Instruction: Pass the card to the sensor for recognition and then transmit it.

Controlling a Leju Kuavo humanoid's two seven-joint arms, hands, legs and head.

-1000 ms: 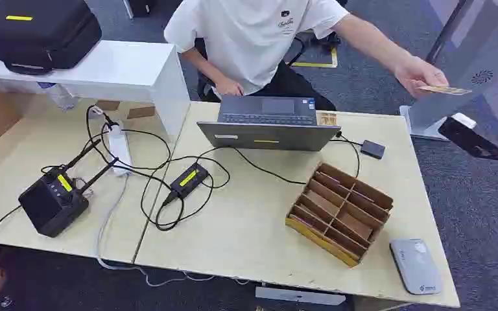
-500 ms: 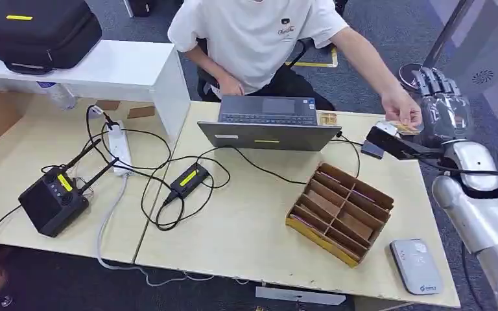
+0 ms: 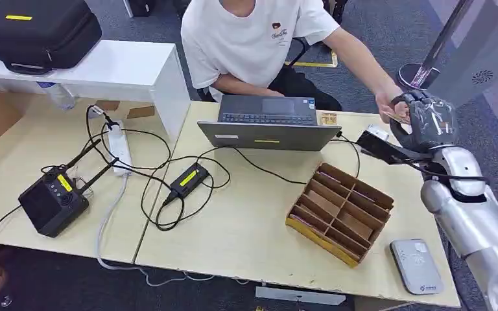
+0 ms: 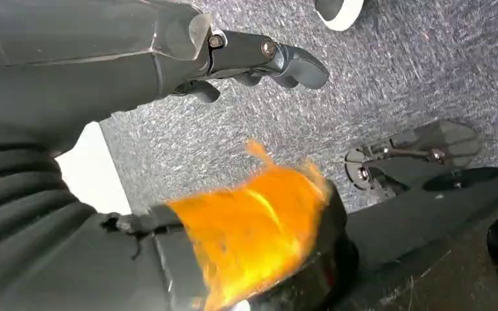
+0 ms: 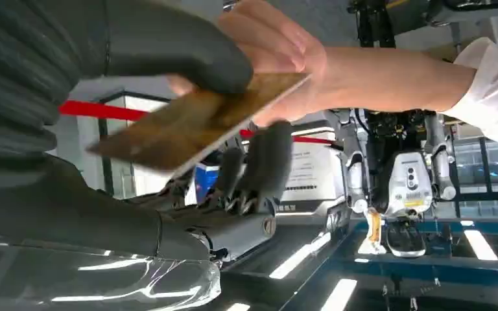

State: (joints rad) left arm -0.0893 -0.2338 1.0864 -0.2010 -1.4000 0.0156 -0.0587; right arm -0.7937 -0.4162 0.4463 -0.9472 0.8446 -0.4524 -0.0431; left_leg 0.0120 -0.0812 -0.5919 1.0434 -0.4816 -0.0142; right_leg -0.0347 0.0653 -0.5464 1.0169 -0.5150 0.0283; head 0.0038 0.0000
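Observation:
A person's hand (image 3: 389, 103) and my right hand (image 3: 426, 121) meet above the table's far right corner. Between them is a golden card (image 3: 399, 117). In the right wrist view the card (image 5: 194, 123) lies under my thick thumb (image 5: 168, 45) with my dark fingers (image 5: 259, 162) curled beneath it. The person's fingers (image 5: 279, 52) still hold its other end. The grey card sensor (image 3: 417, 265) lies flat at the table's front right corner, well below my right hand. My left hand (image 4: 259, 55) hangs over grey carpet with nothing in it.
A cardboard divider box (image 3: 340, 210) sits between my right arm and the table's middle. An open laptop (image 3: 269, 123) stands at the back in front of the seated person. Cables, a power strip (image 3: 118, 146) and a black device (image 3: 53, 202) lie on the left.
The person brought the card down from the upper right to my right hand. That hand came in from the right edge and its fingers curled around the card.

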